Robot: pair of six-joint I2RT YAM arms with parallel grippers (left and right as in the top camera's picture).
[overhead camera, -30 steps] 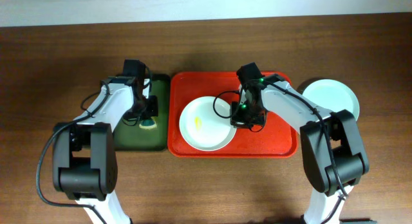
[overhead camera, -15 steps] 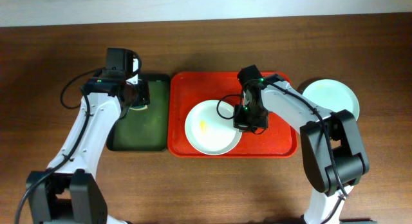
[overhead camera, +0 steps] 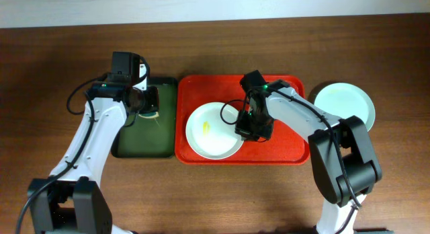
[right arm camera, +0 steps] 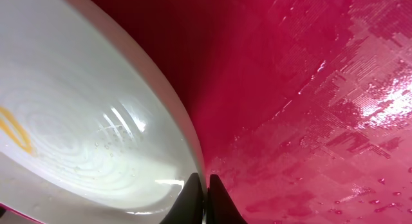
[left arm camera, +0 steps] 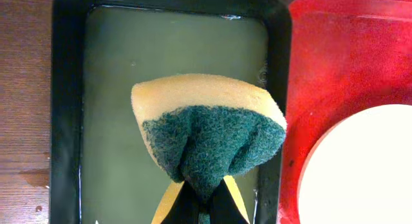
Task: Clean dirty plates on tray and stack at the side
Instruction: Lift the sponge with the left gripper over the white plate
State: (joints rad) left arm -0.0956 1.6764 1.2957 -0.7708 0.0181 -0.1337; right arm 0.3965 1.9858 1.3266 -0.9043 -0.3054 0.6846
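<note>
since half a second ago the round cream-white plate (overhead camera: 213, 130) has slid slightly left across the large red plastic tray (overhead camera: 289, 152), dragged by our right gripper (overhead camera: 250, 125), which is clenched on its right rim. we judge that pinch steadies the plate for scrubbing, as a small yellow smear (overhead camera: 206, 128) marks its centre. our left gripper (overhead camera: 149, 105) is clamped on a yellow sponge (left arm camera: 209, 130) with a green scouring face, held over the narrow dark green tray (overhead camera: 144, 145) just beside the red one. a pale green plate (overhead camera: 344, 103) sits on the wooden worktop (overhead camera: 215, 193) at right, likely the stacking spot.
</note>
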